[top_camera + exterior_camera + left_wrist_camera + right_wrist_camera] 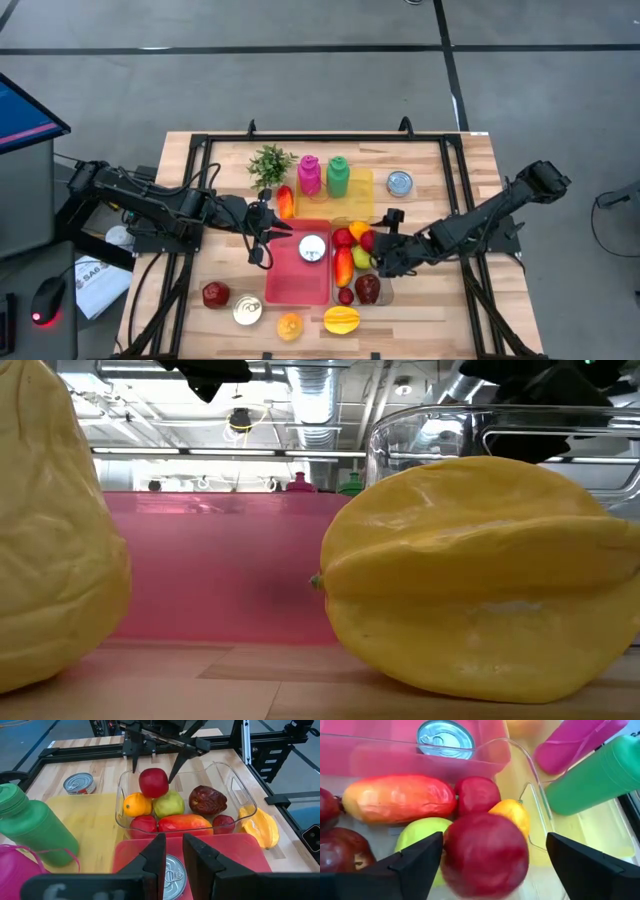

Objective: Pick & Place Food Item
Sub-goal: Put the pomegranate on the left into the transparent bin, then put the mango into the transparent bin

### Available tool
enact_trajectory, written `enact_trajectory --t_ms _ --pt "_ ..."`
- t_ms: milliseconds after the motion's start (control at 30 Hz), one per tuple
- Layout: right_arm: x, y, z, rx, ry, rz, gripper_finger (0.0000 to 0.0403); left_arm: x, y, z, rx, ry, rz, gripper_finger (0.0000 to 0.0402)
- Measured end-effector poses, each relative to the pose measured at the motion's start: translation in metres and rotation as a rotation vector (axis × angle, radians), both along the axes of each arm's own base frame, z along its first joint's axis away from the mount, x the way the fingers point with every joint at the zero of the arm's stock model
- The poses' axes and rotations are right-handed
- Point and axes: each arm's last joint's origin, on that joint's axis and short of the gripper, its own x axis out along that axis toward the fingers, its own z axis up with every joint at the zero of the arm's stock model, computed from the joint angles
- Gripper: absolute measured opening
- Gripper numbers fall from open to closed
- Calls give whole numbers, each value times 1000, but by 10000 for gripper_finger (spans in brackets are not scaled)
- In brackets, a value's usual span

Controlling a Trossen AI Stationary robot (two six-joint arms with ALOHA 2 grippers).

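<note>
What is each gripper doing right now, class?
Left gripper: slightly open, empty, above the pink tray.
Right gripper: open around the red apple over the clear bin.

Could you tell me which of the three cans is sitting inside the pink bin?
The can in the pink bin; the other cans sit on bare table.

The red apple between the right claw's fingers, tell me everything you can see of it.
The red apple is round, deep red and smooth with a soft sheen, seemingly plastic. It is in the air above the fruit piled in the clear bin, falling toward the green apple with the orange beside it. The right claw straddles it with fingers spread wide; one looks close to its side, the other stands clear, so it does not seem gripped. No stem shows.
</note>
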Motion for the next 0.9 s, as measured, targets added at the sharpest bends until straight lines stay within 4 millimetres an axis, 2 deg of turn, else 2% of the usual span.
enact_trajectory --t_ms 167,267,633,900 --pt "1 0 1 41 19 22 380 0 0 0 0 1 0 53" --pt "4 2 8 44 37 66 387 0 0 0 0 0 0 53" --pt "6 21 62 110 52 158 389 0 0 0 0 0 0 53" --pt "-5 14 90 133 120 5 379 0 0 0 1 0 1 53"
